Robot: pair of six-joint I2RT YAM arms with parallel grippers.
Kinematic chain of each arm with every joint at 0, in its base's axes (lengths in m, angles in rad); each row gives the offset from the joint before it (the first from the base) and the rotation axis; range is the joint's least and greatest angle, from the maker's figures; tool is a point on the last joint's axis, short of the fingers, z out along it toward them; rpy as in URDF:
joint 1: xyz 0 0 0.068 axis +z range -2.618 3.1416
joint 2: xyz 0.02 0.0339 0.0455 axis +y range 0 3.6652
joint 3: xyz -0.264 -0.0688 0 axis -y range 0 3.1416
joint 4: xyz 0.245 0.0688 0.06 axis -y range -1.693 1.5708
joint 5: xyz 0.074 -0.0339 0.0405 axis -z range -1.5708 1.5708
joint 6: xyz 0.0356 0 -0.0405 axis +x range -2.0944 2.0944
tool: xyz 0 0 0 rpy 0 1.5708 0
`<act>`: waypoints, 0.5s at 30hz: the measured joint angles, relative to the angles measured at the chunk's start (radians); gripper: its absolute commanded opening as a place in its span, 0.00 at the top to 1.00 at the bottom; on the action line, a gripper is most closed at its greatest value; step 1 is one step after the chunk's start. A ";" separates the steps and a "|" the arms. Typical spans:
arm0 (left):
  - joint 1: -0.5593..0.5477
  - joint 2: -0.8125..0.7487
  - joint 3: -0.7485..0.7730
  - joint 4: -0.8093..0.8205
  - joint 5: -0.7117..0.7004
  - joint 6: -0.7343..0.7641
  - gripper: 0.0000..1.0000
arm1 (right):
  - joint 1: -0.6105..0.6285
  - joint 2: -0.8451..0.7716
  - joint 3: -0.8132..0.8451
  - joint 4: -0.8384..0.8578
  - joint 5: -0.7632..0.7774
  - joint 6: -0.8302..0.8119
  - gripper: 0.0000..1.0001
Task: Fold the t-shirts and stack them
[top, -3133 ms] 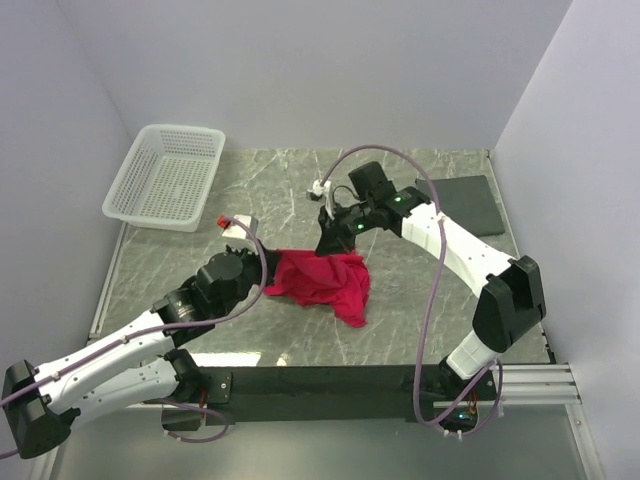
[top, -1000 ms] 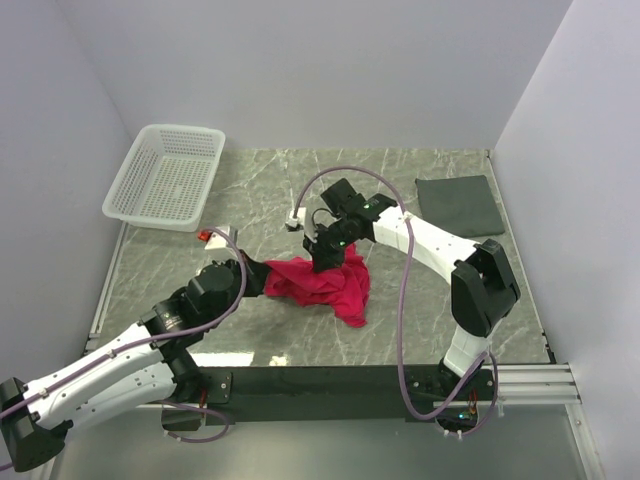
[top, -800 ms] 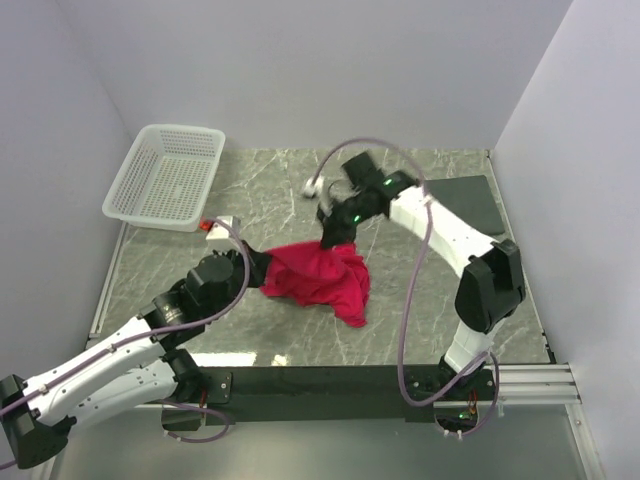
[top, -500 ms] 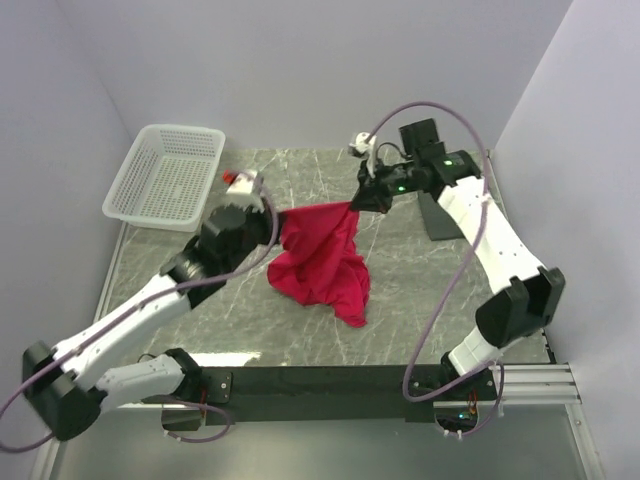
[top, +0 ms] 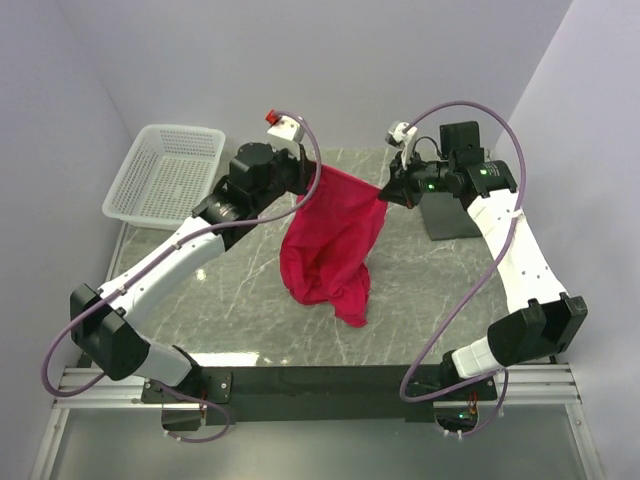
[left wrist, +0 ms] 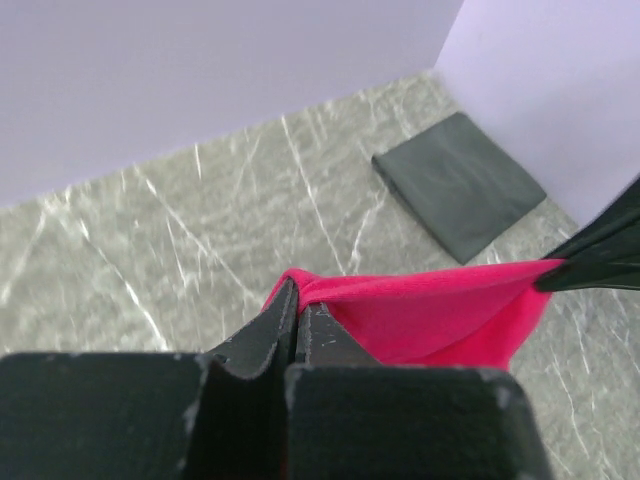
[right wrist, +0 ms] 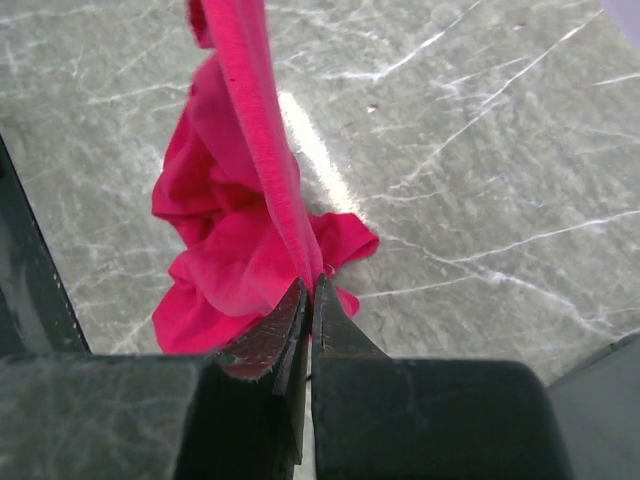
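A crimson-red t-shirt (top: 330, 240) hangs stretched between both grippers above the marble table, its lower part bunched on the surface (top: 335, 295). My left gripper (top: 312, 176) is shut on the shirt's left upper edge (left wrist: 310, 288). My right gripper (top: 386, 193) is shut on the right upper edge (right wrist: 312, 275). In the right wrist view the t-shirt (right wrist: 240, 250) drapes down to the table below. In the left wrist view a taut band of the t-shirt (left wrist: 440, 310) runs right toward the other gripper's dark fingertip (left wrist: 590, 265).
A white mesh basket (top: 165, 176) stands at the back left. A dark grey folded cloth (top: 452, 212) lies at the back right, also seen as the grey cloth (left wrist: 460, 185) in the left wrist view. Walls close in on three sides.
Both grippers have risen and moved toward the back, lifting the t-shirt's upper edge off the table and spreading it; the cloth now hangs instead of lying crumpled.
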 measured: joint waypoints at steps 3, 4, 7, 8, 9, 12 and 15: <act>0.002 0.000 0.055 -0.011 0.018 0.030 0.99 | -0.011 0.000 0.015 0.018 0.001 0.021 1.00; 0.001 0.000 0.072 -0.017 0.024 0.041 0.99 | -0.017 0.000 0.031 0.020 0.003 0.030 1.00; 0.001 -0.001 0.124 -0.027 0.037 0.069 0.99 | -0.032 0.006 0.111 0.025 0.005 0.044 1.00; 0.001 -0.002 0.139 -0.027 0.038 0.077 0.99 | -0.035 0.006 0.146 0.028 0.007 0.049 1.00; 0.002 -0.005 0.153 -0.027 0.038 0.084 0.99 | -0.038 0.006 0.183 0.032 0.007 0.055 1.00; 0.002 -0.022 0.201 -0.028 0.041 0.105 0.99 | -0.040 0.007 0.294 0.050 0.003 0.074 1.00; 0.002 -0.046 0.240 -0.026 0.053 0.114 0.99 | -0.040 0.010 0.397 0.072 -0.008 0.099 1.00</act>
